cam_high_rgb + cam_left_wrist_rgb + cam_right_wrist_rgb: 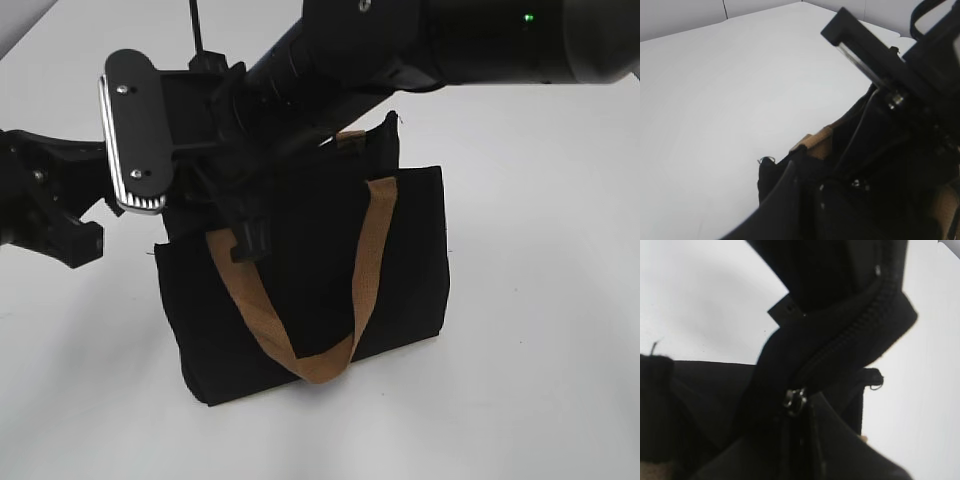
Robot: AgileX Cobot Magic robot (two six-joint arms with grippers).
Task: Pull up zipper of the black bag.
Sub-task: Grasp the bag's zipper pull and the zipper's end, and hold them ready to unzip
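The right arm [420,45] comes in from the upper right of the exterior view and slants down to the left, its wrist bearing a flat black plate with a silvery edge. Its pincer [250,235] points downward — black fingers close together, though whether they are clamped cannot be told. The left arm enters from the left edge, and the left pincer [65,235] points right — its jaws are too dark to judge.

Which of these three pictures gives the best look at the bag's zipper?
The right wrist view: the zipper fills it, teeth and silvery pull visible. The exterior view shows the black bag, but an arm hides its top edge. The left wrist view shows white table, dark fabric and a tan strap.
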